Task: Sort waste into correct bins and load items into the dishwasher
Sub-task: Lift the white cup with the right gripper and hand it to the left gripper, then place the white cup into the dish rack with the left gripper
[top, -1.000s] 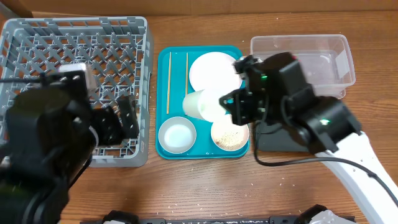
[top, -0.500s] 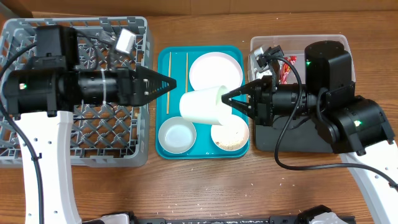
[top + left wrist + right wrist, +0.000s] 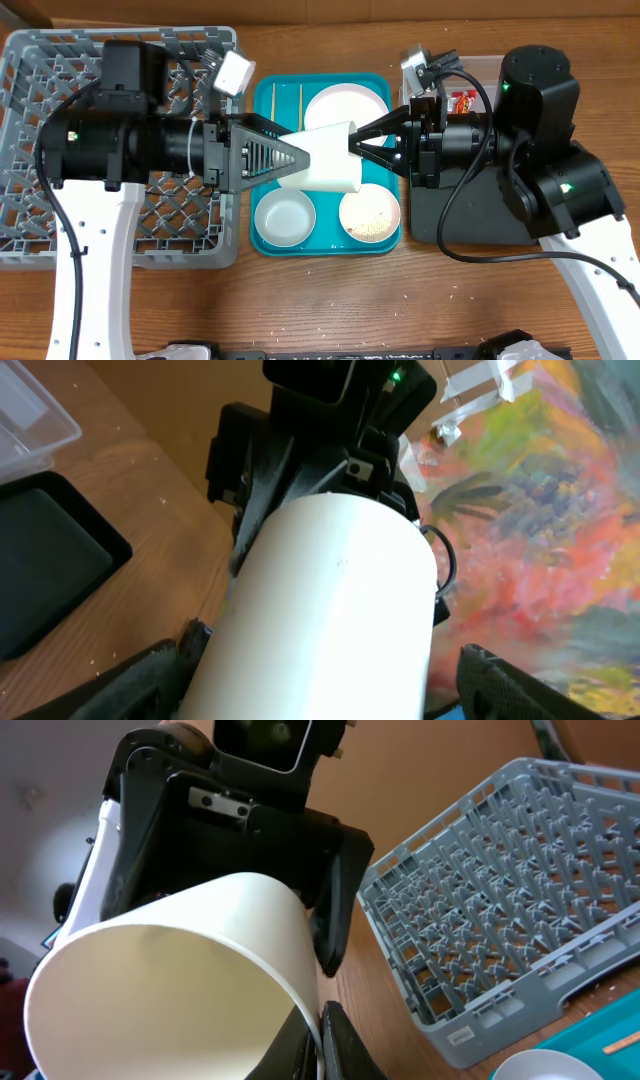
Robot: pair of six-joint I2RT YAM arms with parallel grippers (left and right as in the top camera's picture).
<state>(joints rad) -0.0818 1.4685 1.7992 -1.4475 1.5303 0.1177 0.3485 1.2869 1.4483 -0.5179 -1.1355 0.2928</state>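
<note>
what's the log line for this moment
handover | right gripper: pinching white cup rim | left gripper: open around cup base | above teal tray

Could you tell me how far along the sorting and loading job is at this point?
Early. Done: only the wrapper lies in the clear tub. In hand: the cup, pinched at its rim by the right end effector, the left end effector straddling its base. To do: big plate, bowl, chopsticks and the rice plate sit on the teal tray; the rack shows no dishes where visible.
</note>
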